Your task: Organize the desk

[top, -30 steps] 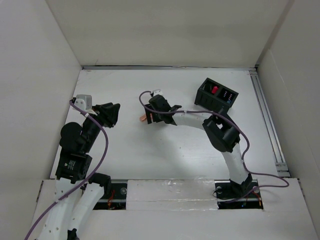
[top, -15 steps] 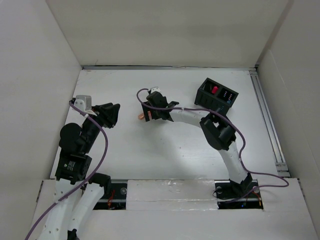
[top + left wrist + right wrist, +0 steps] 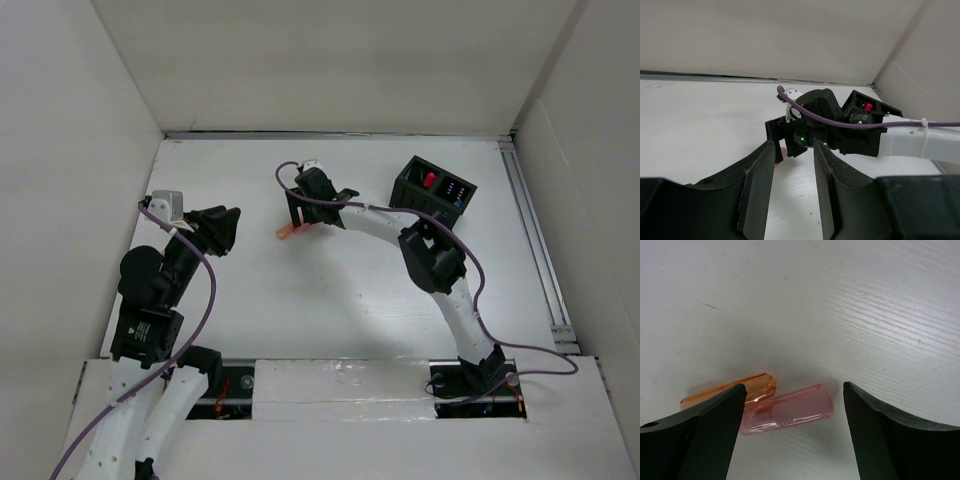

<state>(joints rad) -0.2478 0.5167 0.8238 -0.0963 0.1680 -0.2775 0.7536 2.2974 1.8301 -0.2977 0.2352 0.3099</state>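
Two small translucent caps lie side by side on the white desk [image 3: 330, 300]: a pink cap [image 3: 787, 412] and an orange cap [image 3: 747, 390], seen from above as one spot, the caps [image 3: 288, 232]. My right gripper [image 3: 794, 387] hangs just over them, open wide, with the pink cap between its fingers and the orange one partly under the left finger. My left gripper [image 3: 225, 228] rests at the desk's left side. Its fingers [image 3: 760, 190] stand a little apart with nothing between them; I call it part open. It points at the right gripper [image 3: 293, 222].
A black compartment box [image 3: 433, 190] holding a red item and other small things stands at the back right, also visible in the left wrist view as the black box [image 3: 867, 106]. White wall panels enclose the desk on three sides. A metal rail [image 3: 535, 240] runs along the right edge.
My right gripper has shifted slightly toward the back of the desk and settled over the two caps. The left arm has not moved.
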